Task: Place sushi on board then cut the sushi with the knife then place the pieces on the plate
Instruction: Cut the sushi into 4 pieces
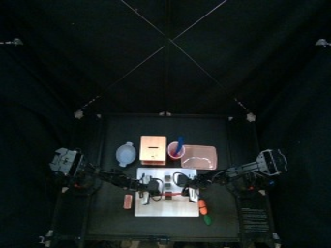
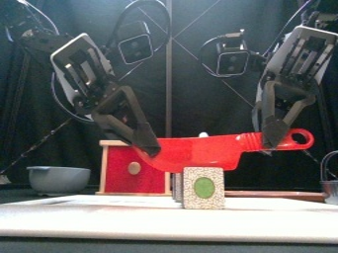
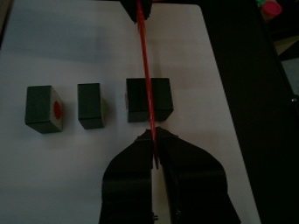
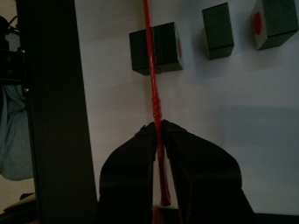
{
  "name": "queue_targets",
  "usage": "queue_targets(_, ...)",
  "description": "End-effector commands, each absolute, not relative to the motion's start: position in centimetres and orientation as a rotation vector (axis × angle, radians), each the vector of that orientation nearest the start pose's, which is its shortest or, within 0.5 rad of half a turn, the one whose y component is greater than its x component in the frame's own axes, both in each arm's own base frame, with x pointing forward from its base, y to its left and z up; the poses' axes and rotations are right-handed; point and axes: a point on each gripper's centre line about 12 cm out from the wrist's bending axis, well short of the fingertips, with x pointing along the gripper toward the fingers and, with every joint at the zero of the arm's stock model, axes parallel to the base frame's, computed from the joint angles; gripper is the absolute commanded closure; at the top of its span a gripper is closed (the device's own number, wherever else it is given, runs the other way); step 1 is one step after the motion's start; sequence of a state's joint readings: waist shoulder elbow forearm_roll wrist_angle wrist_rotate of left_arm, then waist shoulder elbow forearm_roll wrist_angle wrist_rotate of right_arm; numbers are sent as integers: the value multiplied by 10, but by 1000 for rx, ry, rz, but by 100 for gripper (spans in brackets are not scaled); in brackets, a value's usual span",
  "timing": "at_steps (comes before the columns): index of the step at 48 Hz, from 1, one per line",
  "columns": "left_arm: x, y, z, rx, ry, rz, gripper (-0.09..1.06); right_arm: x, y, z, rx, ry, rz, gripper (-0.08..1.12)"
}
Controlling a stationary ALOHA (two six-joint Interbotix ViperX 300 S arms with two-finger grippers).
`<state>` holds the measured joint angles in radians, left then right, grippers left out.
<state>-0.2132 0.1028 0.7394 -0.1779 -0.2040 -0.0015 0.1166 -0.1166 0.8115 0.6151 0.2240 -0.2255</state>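
Note:
A red toy knife [image 2: 211, 149] hangs level over the white cutting board [image 2: 79, 217], held at both ends. My left gripper [image 2: 148, 150] is shut on its blade end. My right gripper [image 2: 272, 140] is shut on the handle near the ring. Right under the blade stands a dark green sushi block [image 2: 201, 188], and the edge runs across its top [image 3: 149, 98]; I cannot tell whether they touch. Two more cut pieces [image 3: 90, 105] [image 3: 45, 108] stand apart beside it on the board. The right wrist view shows the same block [image 4: 156, 48] under the knife [image 4: 149, 70].
Behind the board stand the wooden box with its red drawer front [image 2: 132, 168], the blue-grey bowl [image 2: 59, 178], a red cup [image 1: 176, 150] and the pink tray [image 1: 202, 153]. Small toy foods lie at the board's left [image 1: 130, 201] and right [image 1: 203, 206] edges.

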Motion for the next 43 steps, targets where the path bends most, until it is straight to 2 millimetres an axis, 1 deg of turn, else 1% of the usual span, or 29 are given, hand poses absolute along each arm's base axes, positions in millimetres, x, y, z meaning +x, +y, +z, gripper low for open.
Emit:
queue_targets(1, 383, -78, 132, -92, 619, -117, 57, 329, 53, 156, 359, 888, 60, 54)
queue_targets(25, 382, -80, 115, -126, 667, -94, 57, 331, 65, 129, 363, 972, 65, 54)
queue_targets(31, 380, -83, 109, -140, 684, -89, 57, 332, 71, 128, 366, 977, 75, 54)
queue_targets(43, 378, -95, 110, -167, 687, -99, 57, 331, 81, 128, 387, 983, 91, 54)
